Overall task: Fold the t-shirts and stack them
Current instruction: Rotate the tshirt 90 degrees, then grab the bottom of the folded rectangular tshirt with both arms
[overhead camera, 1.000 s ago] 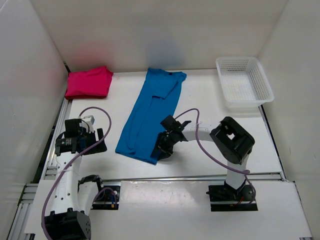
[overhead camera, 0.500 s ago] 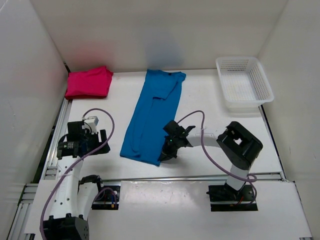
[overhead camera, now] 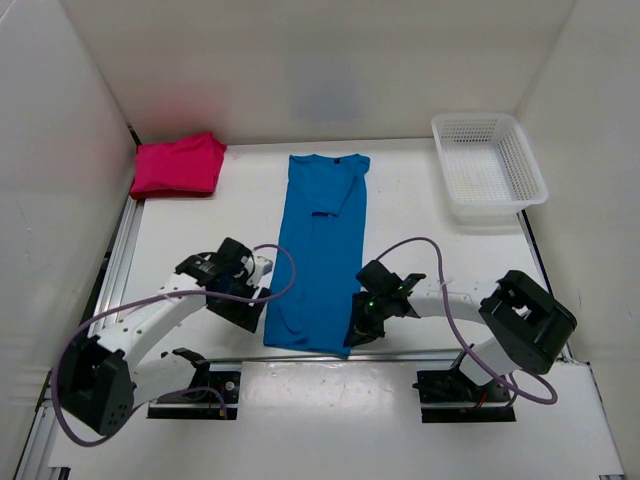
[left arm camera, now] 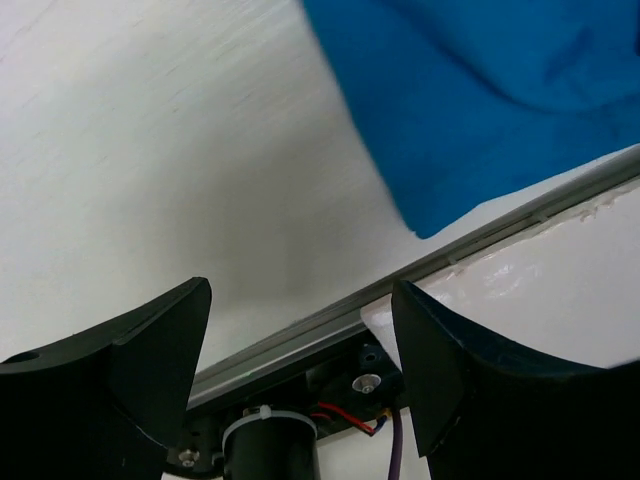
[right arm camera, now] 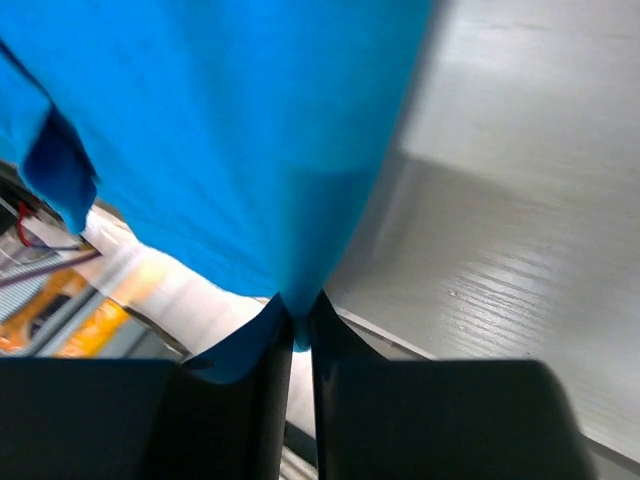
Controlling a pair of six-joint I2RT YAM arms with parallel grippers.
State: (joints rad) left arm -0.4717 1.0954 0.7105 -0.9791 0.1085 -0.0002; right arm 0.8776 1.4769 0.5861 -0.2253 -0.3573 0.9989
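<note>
Pinching near-right hem corner of blue t-shirt with right gripper, jaws narrowed onto cloth. Spread wide, holding nothing: left gripper, just left of near-left corner, not touching. Laid out as long strip mid-table, long axis near-to-far, near end between both grippers. Likely next: grab near-left corner with left gripper, the closer one. At far left, folded pink t-shirt.
</note>
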